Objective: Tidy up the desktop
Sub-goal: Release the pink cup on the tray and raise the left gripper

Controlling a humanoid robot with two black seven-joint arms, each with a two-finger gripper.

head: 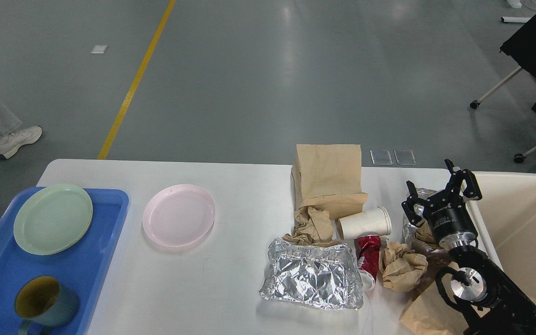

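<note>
The white desktop (231,288) holds a pink plate (178,215) at the left of its middle. Litter lies to the right: a brown paper bag (328,179), crumpled brown paper (312,223), a white paper cup (365,222) on its side, a crushed red can (368,258), a foil tray (312,274) and another paper ball (403,265). My right gripper (440,188) is open and empty, held above a foil scrap (412,228) near the right edge. My left gripper is out of view. A sliver of pink shows at the lower left edge.
A blue tray (105,223) at the left holds a green plate (53,218) and a dark mug (44,304). A cream bin (524,232) stands at the right, beside the desktop. A flat brown bag (426,311) lies under my right arm. A person's shoe (16,138) is on the floor at the far left.
</note>
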